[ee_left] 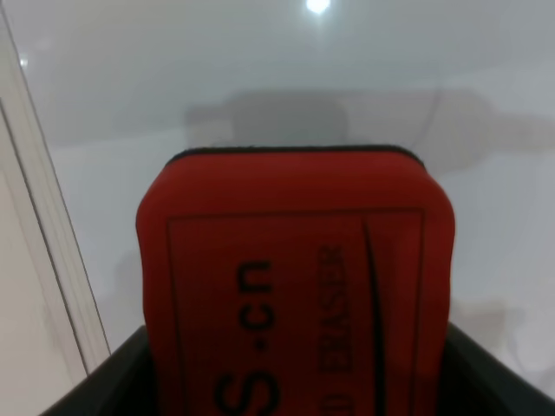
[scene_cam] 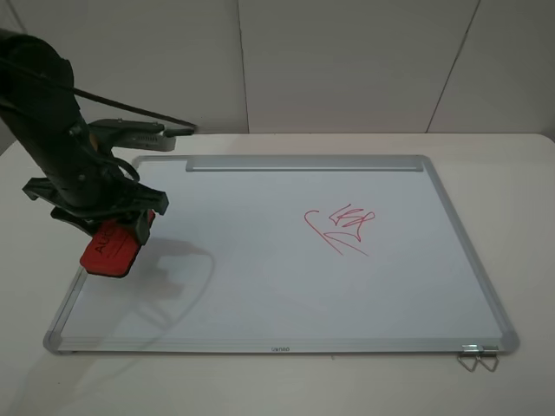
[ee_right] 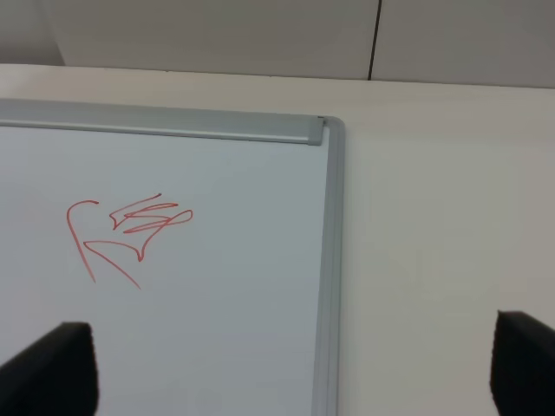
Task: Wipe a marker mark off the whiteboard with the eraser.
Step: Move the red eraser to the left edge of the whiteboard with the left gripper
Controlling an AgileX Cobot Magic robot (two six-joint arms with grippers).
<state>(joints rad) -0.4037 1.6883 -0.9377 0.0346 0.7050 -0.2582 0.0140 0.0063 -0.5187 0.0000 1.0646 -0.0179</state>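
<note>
Eraser (scene_cam: 110, 249) in hold, my left gripper (scene_cam: 128, 224) hangs over the 9 o'clock edge of the whiteboard (scene_cam: 260, 286). It is clamped on the sides of the red block, whose lettered top tilts toward the high camera. A shadow on the board beside it suggests to me that the felt is raised off the surface, not pressed to it. Through the left wrist camera, the board ahead of the eraser looks blank.

One red scribble (scene_cam: 340, 230) shows toward 2 o'clock of the board's middle, well apart from the eraser. It is a wide curved hook with diagonal strokes, the marker mark I am sent to clear. That marker mark appears in my high and right wrist views.

I judge the wipe not done. The arm and eraser do hide a patch of board at 9 o'clock.

My right gripper (ee_right: 290, 364) waits near the board's 3 o'clock edge, above frame and tabletop (ee_right: 434, 217), fingers spread wide and holding nothing. It is out of the high view.

What is left, as I read it, is to wipe off the red scribble and then set the eraser down.
</note>
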